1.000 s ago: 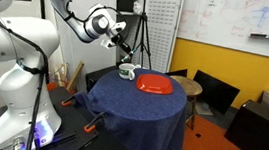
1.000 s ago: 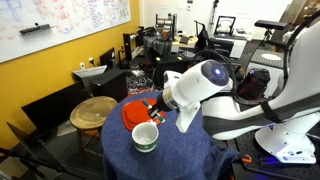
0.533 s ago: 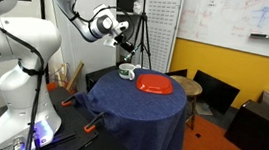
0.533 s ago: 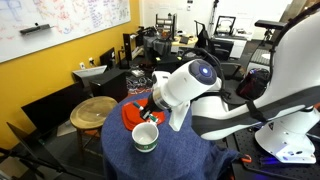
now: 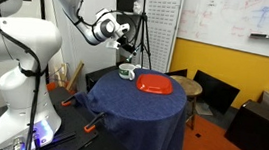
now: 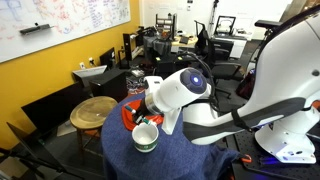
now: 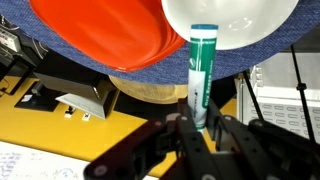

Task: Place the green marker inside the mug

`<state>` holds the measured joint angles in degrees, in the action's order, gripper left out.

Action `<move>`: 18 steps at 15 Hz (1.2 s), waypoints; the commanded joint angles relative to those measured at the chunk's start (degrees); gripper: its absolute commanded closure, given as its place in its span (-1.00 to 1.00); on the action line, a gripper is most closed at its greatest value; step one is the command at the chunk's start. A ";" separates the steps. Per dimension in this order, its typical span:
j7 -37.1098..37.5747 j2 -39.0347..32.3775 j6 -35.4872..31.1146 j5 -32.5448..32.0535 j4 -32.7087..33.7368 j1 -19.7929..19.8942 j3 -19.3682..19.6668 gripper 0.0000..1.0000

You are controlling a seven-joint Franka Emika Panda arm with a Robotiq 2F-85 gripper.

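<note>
In the wrist view my gripper is shut on the green marker, a pale stick with a green end, which points at the whitish mug. The marker's tip overlaps the mug's rim. In both exterior views the mug stands on the blue-covered table beside the red dish. My gripper hangs just above the mug. In an exterior view the arm hides part of the red dish. The marker is small but can be made out in an exterior view.
The round table has a blue cloth that drops at the edges. A round wooden stool and black flat screens stand beside it. A perforated white panel stands behind the table. The red dish lies next to the mug.
The arm has shifted over the table toward the mug, and the gripper with the marker now sits closer above it. Mug and dish have not moved.
</note>
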<state>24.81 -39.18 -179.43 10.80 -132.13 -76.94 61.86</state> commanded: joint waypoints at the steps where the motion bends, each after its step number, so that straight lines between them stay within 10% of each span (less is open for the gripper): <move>1: -0.63 -4.15 -2.61 1.31 2.36 2.07 -1.54 0.90; 17: -0.65 -5.93 -3.91 6.77 4.24 5.21 -6.33 0.90; 18: -0.70 -5.61 -3.60 6.99 4.10 5.31 -6.45 0.10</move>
<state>24.95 -47.25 -182.34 16.79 -127.67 -72.99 56.60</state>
